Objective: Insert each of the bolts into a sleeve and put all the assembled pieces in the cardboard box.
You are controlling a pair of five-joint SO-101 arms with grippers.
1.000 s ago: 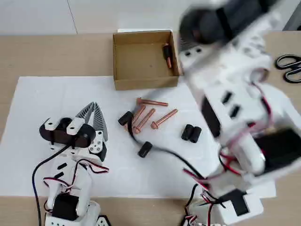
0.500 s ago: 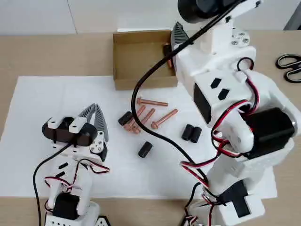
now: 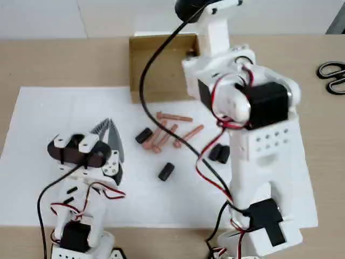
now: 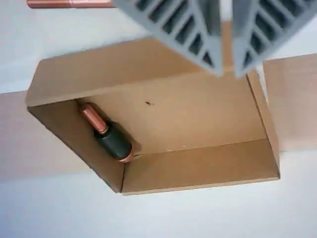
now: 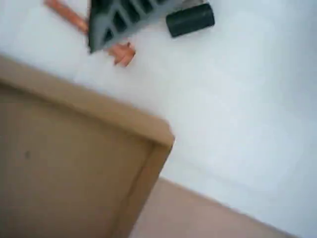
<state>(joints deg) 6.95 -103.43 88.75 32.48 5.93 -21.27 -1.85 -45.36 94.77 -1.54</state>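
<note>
The cardboard box (image 3: 156,91) stands at the back of the table, and my right arm (image 3: 237,102) stretches over its right side. One assembled piece (image 4: 110,138), a copper bolt in a black sleeve, lies in a corner of the box (image 4: 198,171). Several loose bolts (image 3: 172,132) lie on the white paper in front of the box. Black sleeves lie around them (image 3: 144,135), (image 3: 166,171), and a pair (image 3: 218,152). My right gripper (image 5: 99,37) hangs above the paper beside a bolt (image 5: 121,52) and a sleeve (image 5: 190,20), near the box's corner (image 5: 158,139). My left gripper (image 3: 109,129) is at the front left, nearly shut and empty.
A white paper sheet (image 3: 48,118) covers the middle of the wooden table. Scissors (image 3: 331,75) lie at the far right edge. The right arm's black cable (image 3: 148,102) hangs over the bolts.
The right arm has swung from the right side to the left and farther back over the box. The left arm has stayed put, and the loose parts have not moved.
</note>
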